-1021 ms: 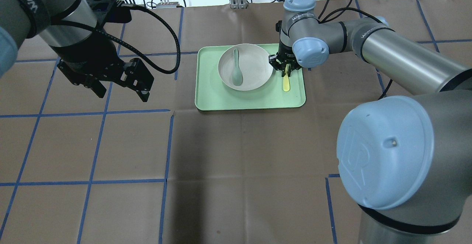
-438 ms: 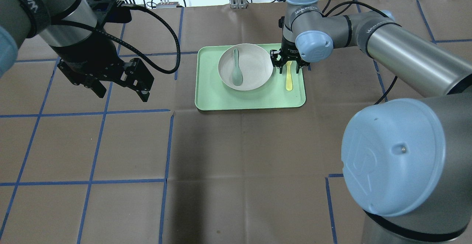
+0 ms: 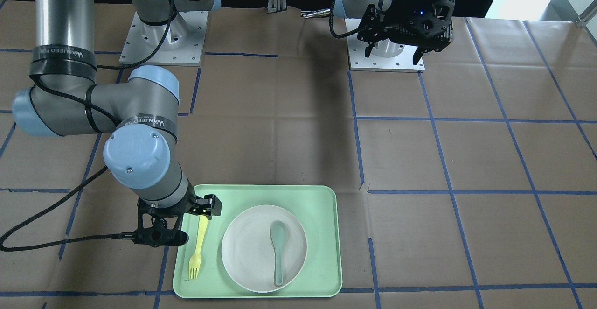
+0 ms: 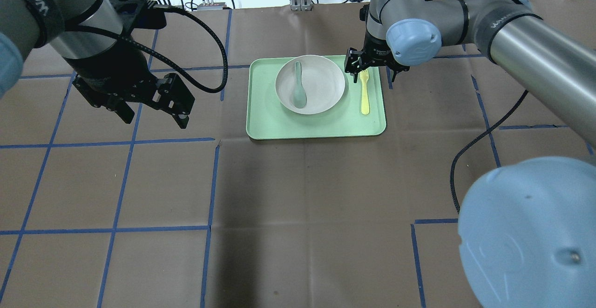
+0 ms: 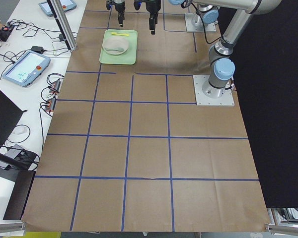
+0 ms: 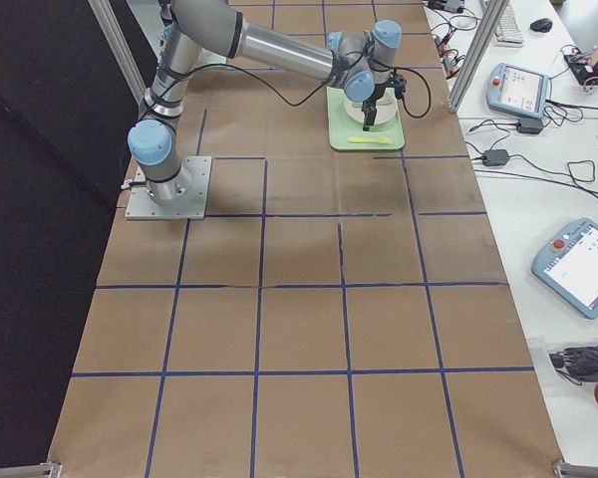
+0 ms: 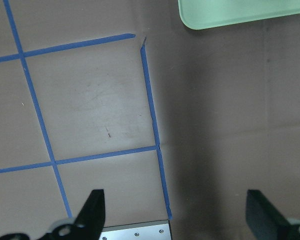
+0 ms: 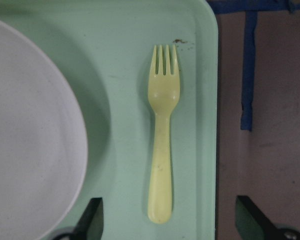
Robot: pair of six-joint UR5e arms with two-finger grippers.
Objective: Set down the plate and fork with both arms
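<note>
The pale-yellow fork (image 4: pixel 365 96) lies flat on the light-green tray (image 4: pixel 316 126), to the right of the off-white plate (image 4: pixel 321 89). It also shows in the front view (image 3: pixel 197 249) and in the right wrist view (image 8: pixel 162 150). My right gripper (image 4: pixel 374 71) is open and empty, above the fork's handle; its fingertips (image 8: pixel 92 220) stand to either side of the handle. A grey-green spoon (image 4: pixel 298 86) lies in the plate. My left gripper (image 4: pixel 155 118) is open and empty, hovering over the table left of the tray.
The tray stands at the far middle of the brown paper-covered table with blue tape lines (image 4: pixel 212 182). Cables and devices lie beyond the far edge (image 4: pixel 209 1). The left wrist view shows only the tray's corner (image 7: pixel 240 12) and bare table.
My right gripper opened and let go of the fork, then rose and drew back toward the tray's far edge. The fork now lies on the tray. The left arm has not moved.
</note>
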